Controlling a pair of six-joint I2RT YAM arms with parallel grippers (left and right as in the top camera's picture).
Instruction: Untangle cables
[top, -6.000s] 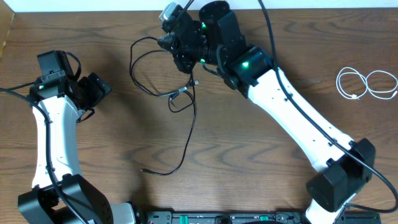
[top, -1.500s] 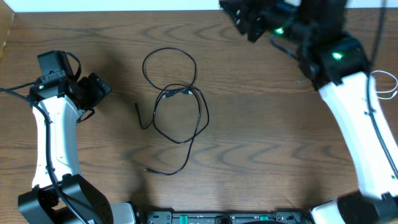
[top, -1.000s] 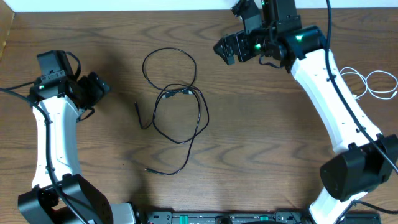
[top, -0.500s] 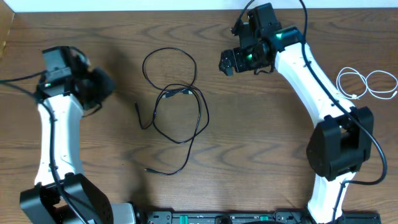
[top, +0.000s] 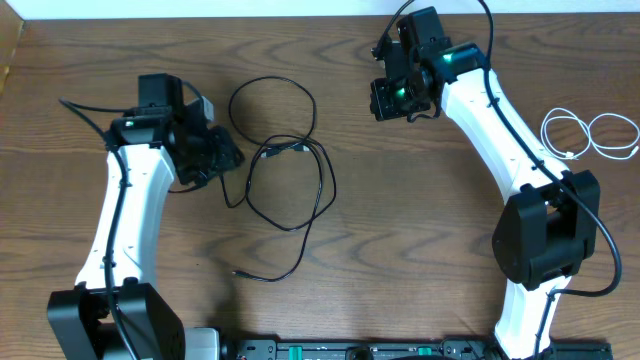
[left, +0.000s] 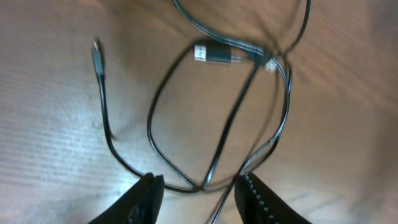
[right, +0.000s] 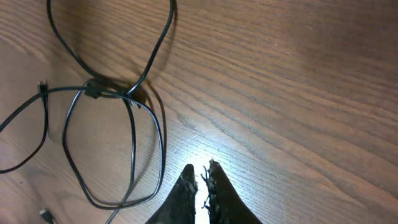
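So the left gripper (top: 222, 158) isn't parked out at the far left anymore. It's swung right in and now sits just beside the black cables (top: 285, 149), jaws apart. The right gripper (top: 385, 100) no longer has those cables bunched up under it. They now lie in looser loops, and it's off to their upper right, pinched closed.

Black cables (top: 285, 150): thin, looped and crossed, lying flat — worktop's middle, leftward.
White cable (top: 588, 137): two coils — right edge.
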